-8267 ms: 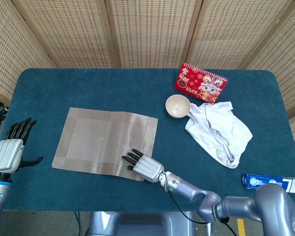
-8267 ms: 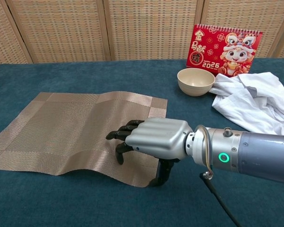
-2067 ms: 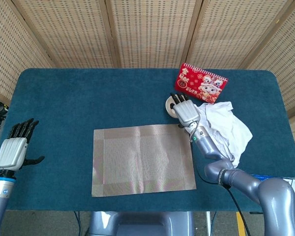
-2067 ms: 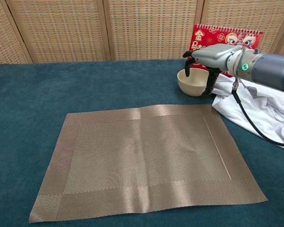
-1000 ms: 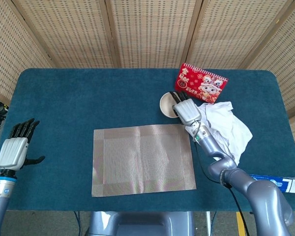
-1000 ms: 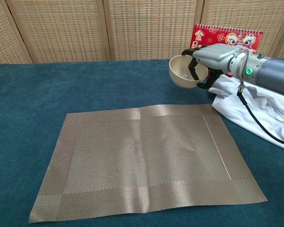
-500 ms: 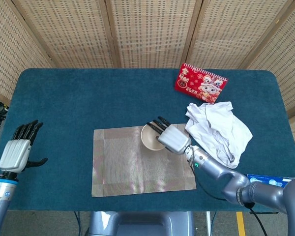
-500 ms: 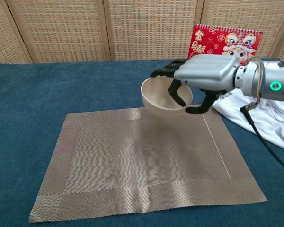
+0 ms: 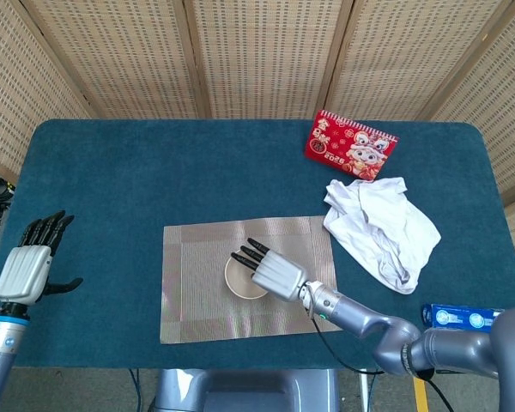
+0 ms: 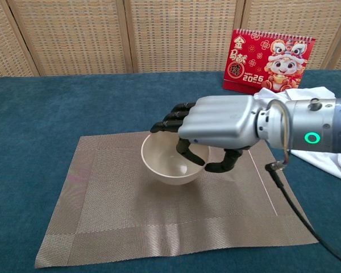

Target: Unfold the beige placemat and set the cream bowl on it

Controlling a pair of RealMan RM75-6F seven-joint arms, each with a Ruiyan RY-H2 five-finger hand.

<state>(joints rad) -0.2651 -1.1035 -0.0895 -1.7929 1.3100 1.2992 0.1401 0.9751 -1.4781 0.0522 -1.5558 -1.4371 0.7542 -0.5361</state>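
Observation:
The beige placemat [image 9: 197, 296] [image 10: 102, 216] lies spread flat in the middle of the table. The cream bowl [image 9: 239, 281] [image 10: 167, 161] is over the mat's centre, upright, at or just above its surface. My right hand [image 9: 270, 270] [image 10: 219, 125] grips the bowl's right rim, fingers curled inside it and thumb outside. My left hand [image 9: 21, 266] hovers open at the far left edge of the table, away from the mat; the chest view does not show it.
A white cloth [image 9: 382, 230] [image 10: 324, 131] lies crumpled right of the mat. A red calendar [image 9: 350, 146] [image 10: 271, 54] stands at the back right. A blue packet [image 9: 468, 316] sits at the front right edge. Wicker screens close off the back.
My right hand has carried the bowl from the mat's back edge to its centre and lowered it. The left hand has stayed put.

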